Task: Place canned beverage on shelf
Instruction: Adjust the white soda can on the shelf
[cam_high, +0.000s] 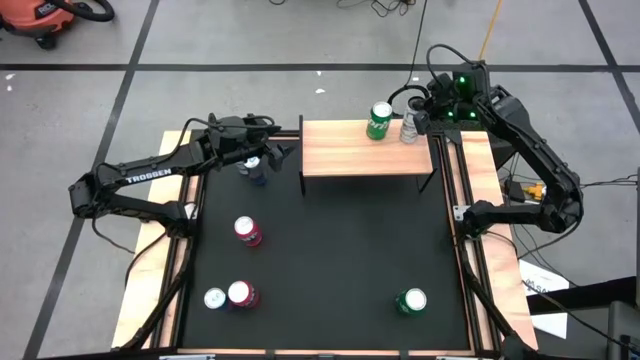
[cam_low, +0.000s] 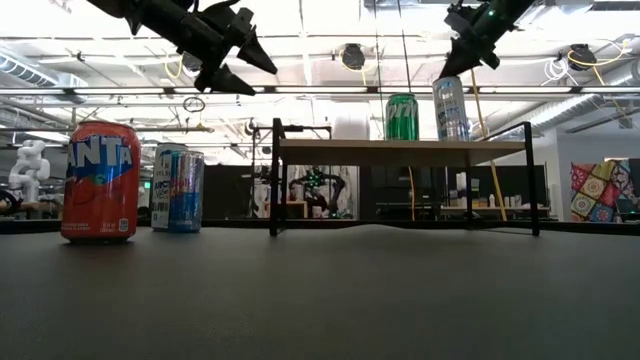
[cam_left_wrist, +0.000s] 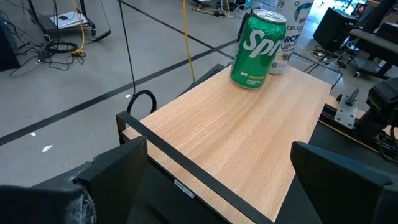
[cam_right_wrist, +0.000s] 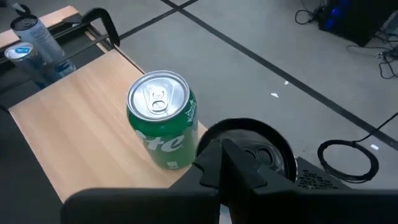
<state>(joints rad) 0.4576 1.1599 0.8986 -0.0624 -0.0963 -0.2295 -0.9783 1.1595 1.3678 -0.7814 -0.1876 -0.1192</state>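
Note:
The shelf (cam_high: 360, 155) stands at the table's far middle, a light wood top on black legs. A green Sprite can (cam_high: 380, 121) and a silver can (cam_high: 409, 128) stand upright on its far right corner. My right gripper (cam_high: 420, 117) is shut with nothing between its fingers; its tips hang just above the silver can's top (cam_right_wrist: 270, 154). My left gripper (cam_high: 277, 155) hovers open in the air off the shelf's left end, pointing along the shelf top (cam_left_wrist: 249, 130) toward the green can (cam_left_wrist: 256, 50). A blue can (cam_high: 255, 171) stands on the table below it. My right gripper (cam_low: 447, 70) comes slanting down from the table's right onto the silver can's top rim (cam_low: 449, 80). Its shut fingertips (cam_right_wrist: 231, 163) stand right over that top; I cannot tell whether they touch it. The can stands upright on the shelf.
More cans stand on the black table: a red Fanta can (cam_high: 248, 232) left of middle, a red can (cam_high: 240, 294) and a silver-blue one (cam_high: 214, 298) at the near left, a green can (cam_high: 412, 300) at the near right. Wooden rails (cam_high: 478, 250) line both table sides.

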